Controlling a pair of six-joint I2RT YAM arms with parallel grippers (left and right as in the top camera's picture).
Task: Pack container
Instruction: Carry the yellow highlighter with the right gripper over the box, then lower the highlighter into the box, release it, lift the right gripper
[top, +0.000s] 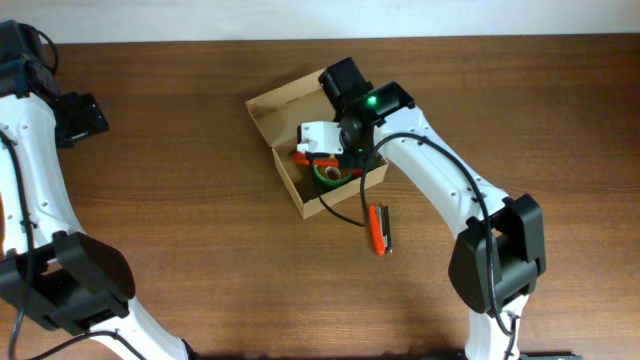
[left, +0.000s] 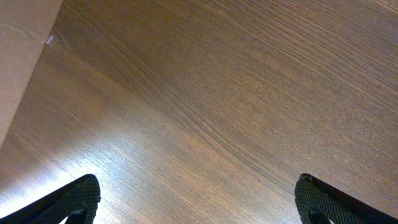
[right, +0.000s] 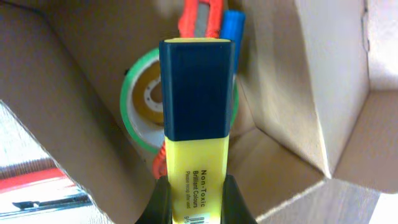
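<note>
While the right gripper (right: 198, 196) hangs over the open container (top: 288, 178), its jaws are clamped on the yellow body of a highlighter (right: 196, 124), dark cap pointing sideways over the box. Inside, under the cap, lie a green tape roll (right: 134, 102), an orange-and-grey tool (right: 199, 15) and a blue pen (right: 231, 28); the cardboard wall (right: 298, 74) rises close on the right of the wrist view. From overhead the container sits at mid-table with its flap lid folded back toward the far left. Another orange tool (top: 378, 228) lies on the wood just beside the box, near the right arm. The left gripper (left: 199, 202) is spread wide and empty above bare table (left: 236, 93), well apart from the box

Judged state: the highlighter is about to be placed, and packing is unfinished, since at least the tool outside remains.

Risks from here:
- Released from this height, the highlighter may strike the tape roll and tip against the wall, or come to rest standing up where it would block the lid
- Lowering further with the jaws this near the wall may catch the rim and drag the light, unbraced box across the table
- An uneven pile of contents may keep the flap from closing flat
</note>
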